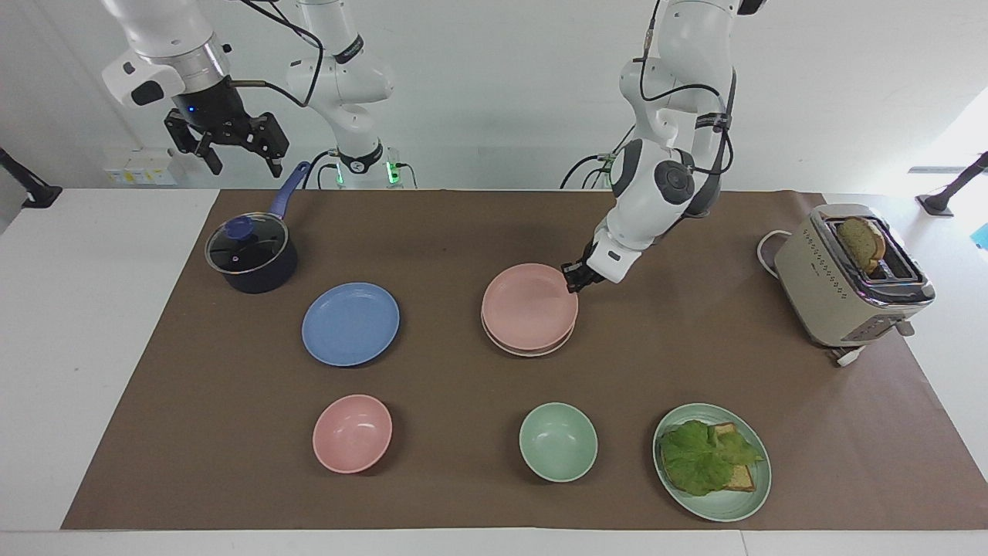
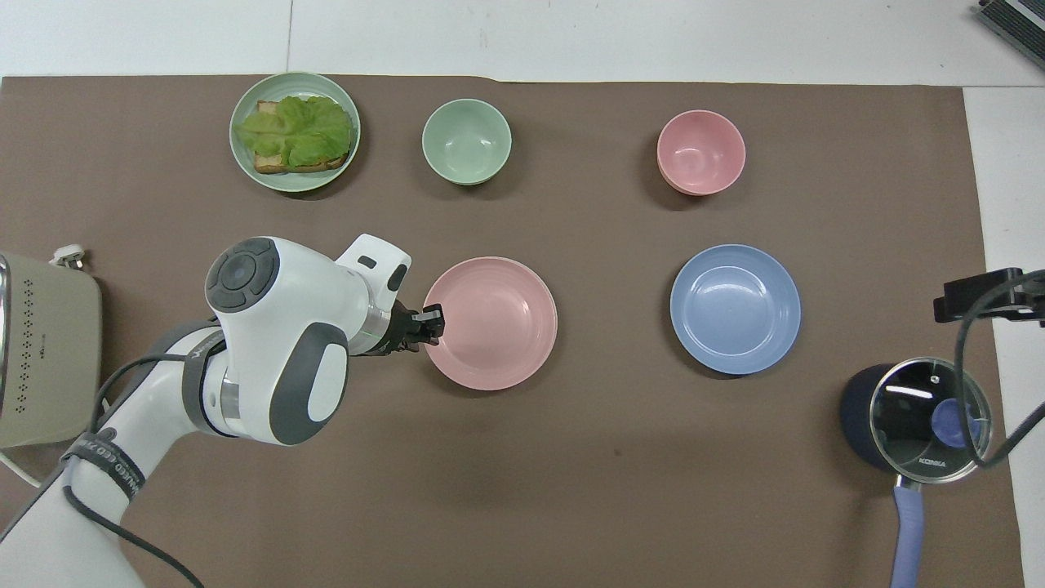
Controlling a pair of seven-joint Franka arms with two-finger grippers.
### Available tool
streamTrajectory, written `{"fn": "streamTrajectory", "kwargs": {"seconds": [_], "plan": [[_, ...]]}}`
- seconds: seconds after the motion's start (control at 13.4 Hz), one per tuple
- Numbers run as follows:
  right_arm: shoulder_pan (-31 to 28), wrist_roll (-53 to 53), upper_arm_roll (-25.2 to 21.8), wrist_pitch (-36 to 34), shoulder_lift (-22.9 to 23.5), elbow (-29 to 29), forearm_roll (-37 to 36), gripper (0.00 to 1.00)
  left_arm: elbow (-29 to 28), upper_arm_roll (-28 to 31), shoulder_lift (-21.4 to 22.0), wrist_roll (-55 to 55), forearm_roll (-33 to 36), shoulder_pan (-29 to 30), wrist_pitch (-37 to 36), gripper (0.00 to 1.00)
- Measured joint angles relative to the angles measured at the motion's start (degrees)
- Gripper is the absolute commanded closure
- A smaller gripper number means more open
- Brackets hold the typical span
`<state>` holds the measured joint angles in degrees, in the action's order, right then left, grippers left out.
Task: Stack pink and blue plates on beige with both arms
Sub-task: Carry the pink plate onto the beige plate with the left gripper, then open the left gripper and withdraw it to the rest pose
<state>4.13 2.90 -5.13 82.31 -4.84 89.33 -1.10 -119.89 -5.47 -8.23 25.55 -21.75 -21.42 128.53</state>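
Facing view showed the left pincer (image 1: pixel 573 281) at the round pale pink plastic plate's (image 1: pixel 529 306) rim, grip unclear, plate resting on the round beige plastic plate (image 1: pixel 532 350). Release fully, then withdraw sideways; the right pincer (image 1: pixel 235 150) waited, spread, above the pot.

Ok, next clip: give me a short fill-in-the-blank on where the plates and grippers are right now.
1. The pink plate lies on the ____ plate.
2. The left gripper is at the rim of the ____ plate.
3. The blue plate lies alone on the mat, beside the dark ____.
4. The right gripper waits, open, in the air above the pot's ____.

Missing words: beige; pink; pot; lid
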Motion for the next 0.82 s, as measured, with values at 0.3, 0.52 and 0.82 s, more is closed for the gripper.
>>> {"fn": "streamTrajectory", "kwargs": {"seconds": [0.3, 0.52, 0.82], "plan": [[0.0, 0.0, 0.0, 0.0, 0.0, 0.0, 0.0, 0.00, 0.1, 0.1, 0.0, -0.1, 0.0, 0.0, 0.0, 0.00], [0.0, 0.0, 0.0, 0.0, 0.0, 0.0, 0.0, 0.00, 0.9, 1.2, 0.4, -1.6, 5.2, 1.0, -1.4, 0.00], [0.0, 0.0, 0.0, 0.0, 0.0, 0.0, 0.0, 0.00, 7.9, 2.0, 1.4, -12.6, 12.4, 10.6, -12.8, 0.00]]}}
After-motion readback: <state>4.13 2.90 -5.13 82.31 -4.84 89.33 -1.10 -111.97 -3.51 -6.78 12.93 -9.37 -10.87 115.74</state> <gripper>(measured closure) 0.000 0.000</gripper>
